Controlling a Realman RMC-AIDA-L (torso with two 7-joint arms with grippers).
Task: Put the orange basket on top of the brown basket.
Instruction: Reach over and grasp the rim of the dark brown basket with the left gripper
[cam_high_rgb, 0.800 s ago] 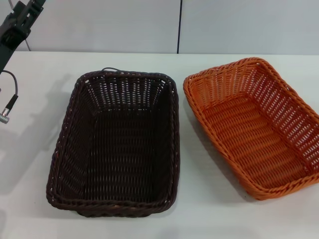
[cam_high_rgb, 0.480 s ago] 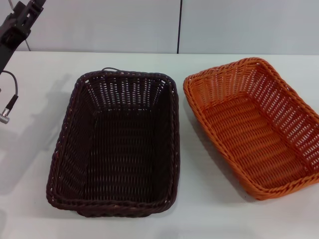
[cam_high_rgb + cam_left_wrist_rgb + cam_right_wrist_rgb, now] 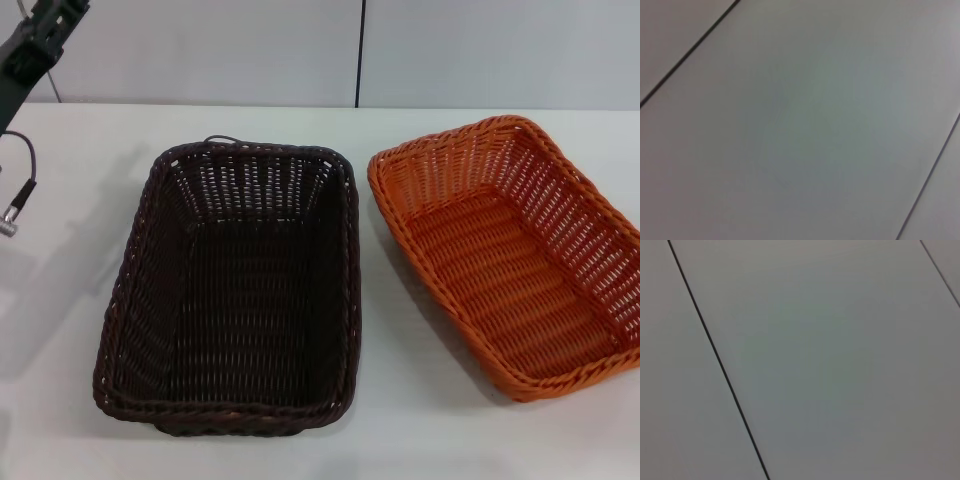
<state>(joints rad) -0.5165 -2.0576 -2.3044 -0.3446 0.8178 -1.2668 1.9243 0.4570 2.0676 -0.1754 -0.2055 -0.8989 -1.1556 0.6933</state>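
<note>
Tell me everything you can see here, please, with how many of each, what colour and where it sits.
brown basket: one, very dark brown, on the table, left of the other basket, empty.
orange basket: one, bright orange, on the table beside it, apart, empty.
table: one, white, under both baskets.
wall: pale grey panels with dark seams, behind the table; both wrist views show only such panels.
left arm: one, black, raised at the far left, cable hanging below.
right arm: not in view.
</note>
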